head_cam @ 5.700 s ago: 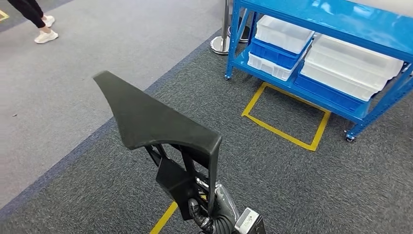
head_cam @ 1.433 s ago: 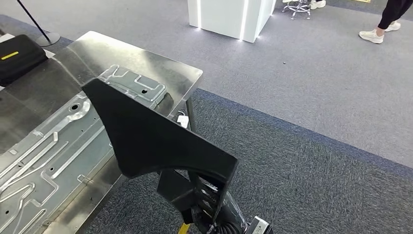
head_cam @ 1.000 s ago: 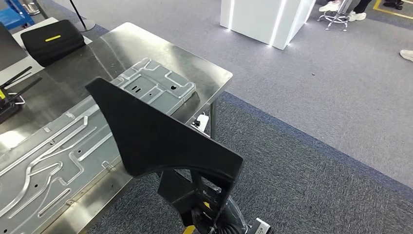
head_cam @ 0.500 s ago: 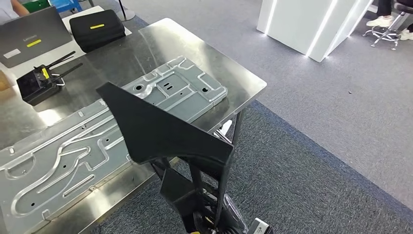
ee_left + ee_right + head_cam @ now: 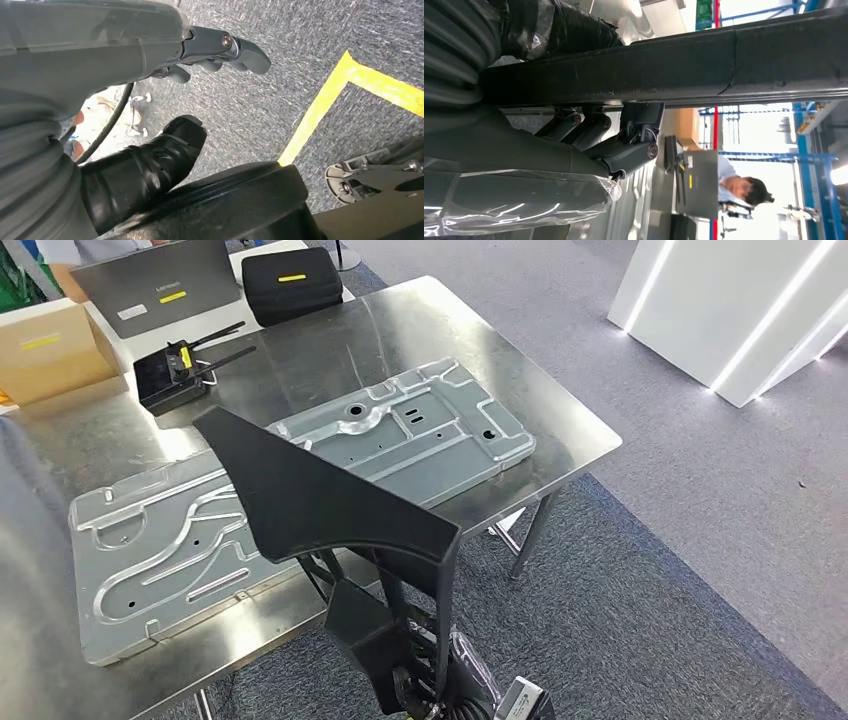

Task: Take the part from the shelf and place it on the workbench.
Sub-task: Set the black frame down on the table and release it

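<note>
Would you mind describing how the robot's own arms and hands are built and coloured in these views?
The left hand has a smooth grey cover and dark, rounded fingers, with a black cable behind it. The right hand has dark jointed fingers with silver pivot screws, a grey ribbed cover and clear plastic wrap over the forearm.

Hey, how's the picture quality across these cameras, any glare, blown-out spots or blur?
Head view: sharp; ceiling light glares off the steel workbench, and the lit strips on the white stand are bright. Right wrist view: background behind the black part is blown out white, the right hand dim. Left wrist view: evenly lit, the left hand slightly soft.
</note>
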`<action>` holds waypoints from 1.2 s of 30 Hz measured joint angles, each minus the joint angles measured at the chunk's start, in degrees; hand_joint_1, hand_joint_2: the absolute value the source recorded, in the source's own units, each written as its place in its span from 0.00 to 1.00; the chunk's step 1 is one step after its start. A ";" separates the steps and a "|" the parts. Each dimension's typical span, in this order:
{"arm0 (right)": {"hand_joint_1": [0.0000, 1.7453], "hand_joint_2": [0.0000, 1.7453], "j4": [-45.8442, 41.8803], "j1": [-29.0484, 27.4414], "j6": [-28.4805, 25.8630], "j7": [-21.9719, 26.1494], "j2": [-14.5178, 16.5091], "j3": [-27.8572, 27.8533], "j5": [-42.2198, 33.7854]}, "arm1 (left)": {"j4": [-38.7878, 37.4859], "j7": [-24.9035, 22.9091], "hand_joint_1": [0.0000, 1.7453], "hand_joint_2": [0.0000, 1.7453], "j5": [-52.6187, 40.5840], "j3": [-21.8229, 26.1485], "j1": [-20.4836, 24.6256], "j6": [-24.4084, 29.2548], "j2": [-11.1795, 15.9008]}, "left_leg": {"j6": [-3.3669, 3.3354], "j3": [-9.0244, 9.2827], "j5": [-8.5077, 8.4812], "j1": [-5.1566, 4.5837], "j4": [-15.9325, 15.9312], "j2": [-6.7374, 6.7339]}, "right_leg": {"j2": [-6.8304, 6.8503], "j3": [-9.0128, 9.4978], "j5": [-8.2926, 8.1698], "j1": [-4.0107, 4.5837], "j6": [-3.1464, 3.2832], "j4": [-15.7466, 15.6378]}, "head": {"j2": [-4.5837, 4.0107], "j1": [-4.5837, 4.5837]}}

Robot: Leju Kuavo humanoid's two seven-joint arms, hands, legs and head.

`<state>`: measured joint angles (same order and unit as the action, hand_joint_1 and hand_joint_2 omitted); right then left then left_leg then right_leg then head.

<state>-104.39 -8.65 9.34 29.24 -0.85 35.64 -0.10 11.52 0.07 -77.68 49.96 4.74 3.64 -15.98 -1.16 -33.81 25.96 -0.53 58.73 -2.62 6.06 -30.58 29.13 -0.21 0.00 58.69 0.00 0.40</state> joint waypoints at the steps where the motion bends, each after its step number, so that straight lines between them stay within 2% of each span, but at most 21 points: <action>1: 1.00 1.00 0.00 0.13 0.03 -0.01 0.01 0.01 -0.02 | 0.00 0.03 0.00 1.00 0.03 0.01 -0.04 0.05 -0.04 | -0.37 0.16 -0.04 0.04 -0.21 0.55 | -0.08 0.19 0.25 -0.14 -0.35 0.13 | 0.00 0.01; 3: 1.00 1.00 0.00 0.39 0.14 -0.03 0.02 0.01 -0.09 | 0.00 0.08 0.00 1.00 0.06 0.02 -0.02 0.07 -0.16 | -1.11 0.67 -0.16 0.20 -0.67 1.68 | -2.26 -0.46 1.92 -0.44 -0.88 2.49 | 0.00 -0.03; 5: 1.00 1.00 0.11 0.49 0.38 -0.09 0.02 0.01 -0.22 | 0.00 0.07 0.00 1.00 0.08 0.04 0.13 0.09 -0.30 | -1.63 0.91 -0.14 0.23 -0.78 2.84 | -5.04 -3.79 5.25 -0.55 -1.00 9.22 | 0.00 -0.08; 6: 1.00 1.00 0.27 0.50 0.57 -0.12 0.02 0.01 -0.31 | 0.00 0.03 0.00 1.00 0.08 0.04 0.20 0.10 -0.35 | -1.78 0.92 -0.09 0.13 -0.73 3.50 | -5.57 -5.98 6.66 -0.53 -0.96 13.12 | 0.00 -0.09; 7: 1.00 1.00 0.47 0.51 0.75 -0.15 0.02 0.01 -0.37 | 0.00 -0.01 0.00 1.00 0.09 0.05 0.21 0.11 -0.37 | -1.87 0.96 -0.03 0.02 -0.66 4.27 | -5.79 -7.72 7.12 -0.47 -0.86 15.83 | 0.00 -0.08; 8: 1.00 1.00 0.69 0.54 0.88 -0.17 0.02 0.01 -0.43 | -0.01 -0.03 0.00 1.00 0.09 0.05 0.19 0.11 -0.39 | -1.93 1.05 0.05 -0.09 -0.58 5.05 | -5.93 -8.53 6.37 -0.40 -0.69 16.50 | 0.00 -0.08; 10: 1.00 1.00 0.98 0.66 0.97 -0.17 0.02 0.01 -0.51 | -0.01 -0.07 0.00 1.00 0.09 0.05 0.18 0.11 -0.45 | -1.95 1.42 0.22 -0.22 -0.46 6.67 | -6.66 -6.93 1.90 -0.18 -0.04 11.30 | 0.00 -0.08; 12: 1.00 1.00 1.14 0.86 0.98 -0.17 0.03 0.01 -0.58 | -0.02 -0.07 0.00 1.00 0.09 0.05 0.22 0.11 -0.63 | -1.76 1.61 0.39 -0.24 -0.37 8.06 | -8.97 -3.99 -1.64 -0.02 0.64 3.85 | 0.00 -0.08; 14: 1.00 1.00 1.29 1.03 0.99 -0.18 0.08 0.01 -0.65 | -0.03 -0.07 0.00 1.00 0.09 0.05 0.25 0.13 -0.80 | -1.27 1.38 0.42 -0.01 -0.39 9.19 | -10.26 -2.79 -2.25 0.13 0.91 0.75 | 0.00 -0.11; 16: 1.00 1.00 1.40 1.17 1.11 -0.18 0.24 0.01 -0.76 | -0.02 -0.07 0.00 1.00 0.17 0.06 0.23 0.22 -0.82 | -0.64 1.15 0.44 0.13 -0.50 9.83 | -9.27 -2.31 -2.37 0.04 0.99 0.05 | 0.00 -0.10; 19: 1.00 1.00 1.46 1.42 1.81 -0.11 0.75 0.02 -1.12 | -0.02 -0.22 0.00 1.00 0.52 0.09 0.28 0.73 -0.68 | 0.44 -0.58 3.07 -0.15 3.51 6.13 | -7.20 -1.20 -2.58 -0.55 1.32 -1.29 | 0.00 0.06; 20: 1.00 1.00 1.54 1.45 2.07 -0.07 0.90 0.03 -1.28 | -0.02 -0.29 0.00 1.00 0.66 0.10 0.32 0.94 -0.58 | 0.82 -2.30 4.85 -0.10 6.86 4.74 | -6.43 -1.00 -2.47 -0.51 1.42 -1.41 | 0.00 0.10; 22: 1.00 1.00 1.90 1.47 2.55 -0.02 1.18 0.03 -1.69 | -0.02 -0.28 0.00 1.00 0.92 0.19 0.40 1.16 -0.29 | 1.44 -6.07 7.53 0.27 13.74 3.74 | -4.71 -0.82 -2.16 -0.53 1.43 -1.39 | 0.00 0.14; 23: 1.00 1.00 2.13 1.50 2.78 -0.02 1.33 0.03 -1.85 | -0.02 -0.21 0.00 1.00 1.02 0.25 0.40 1.18 -0.14 | 1.72 -6.91 7.38 0.49 15.05 3.53 | -3.90 -0.69 -1.97 -0.59 1.32 -1.36 | 0.00 0.14; 24: 1.00 1.00 2.35 1.55 3.05 -0.02 1.55 0.03 -2.01 | -0.02 -0.09 0.00 1.00 1.09 0.34 0.37 1.11 0.04 | 2.00 -6.54 6.04 0.73 14.03 3.23 | -3.16 -0.50 -1.75 -0.69 1.16 -1.30 | 0.00 0.14; 26: 1.00 1.00 2.64 1.72 3.67 0.00 2.04 0.03 -2.18 | -0.02 0.41 0.00 1.00 1.13 0.50 0.18 0.55 0.47 | 2.51 -2.99 1.85 1.09 6.65 1.42 | -1.90 0.06 -1.13 -0.86 0.63 -1.08 | 0.00 0.13; 27: 1.00 1.00 2.74 1.83 4.01 0.04 2.25 0.03 -2.25 | -0.02 0.81 0.00 1.00 1.14 0.57 0.10 0.03 0.73 | 2.43 -1.22 0.39 1.06 3.05 0.51 | -1.42 0.27 -0.78 -0.81 0.26 -0.86 | 0.00 0.15; 29: 1.00 1.00 2.88 2.01 4.71 0.16 2.51 0.03 -2.33 | -0.02 1.75 0.00 1.00 1.15 0.73 -0.01 -1.02 1.22 | 1.63 0.22 -0.27 0.81 -0.11 -0.27 | -0.62 0.52 -0.30 -0.51 -0.37 -0.60 | 0.00 0.13; 31: 1.00 1.00 3.17 2.37 5.26 0.37 2.80 0.03 -2.39 | -0.02 2.50 0.00 1.00 1.15 0.93 -0.14 -1.55 1.66 | 0.50 0.13 -0.24 0.71 -0.17 0.86 | 0.10 0.73 -0.05 -0.44 -0.84 -0.60 | 0.00 0.09; 33: 1.00 1.00 3.60 3.08 5.52 0.61 3.13 0.03 -2.45 | -0.01 3.04 0.00 1.00 1.11 1.09 -0.28 -1.64 2.16 | -0.32 0.26 -0.32 0.81 -0.38 1.75 | -1.32 0.32 1.21 -0.72 -1.30 0.91 | 0.00 0.09; 36: 1.00 1.00 3.99 3.67 5.44 0.99 3.38 0.03 -2.73 | 0.00 3.53 0.00 1.00 0.82 1.16 -0.24 -1.45 2.73 | -1.22 0.38 -0.33 0.75 -0.47 2.77 | -5.17 -4.73 6.21 -0.90 -1.45 11.20 | 0.00 0.07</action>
<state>-100.40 -4.98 14.78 30.23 2.53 35.67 -2.83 11.52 3.60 -76.86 51.12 4.50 2.20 -13.25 -2.38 -33.42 25.62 0.22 58.25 0.15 0.89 -35.31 35.35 -1.11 -1.45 69.89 0.00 0.48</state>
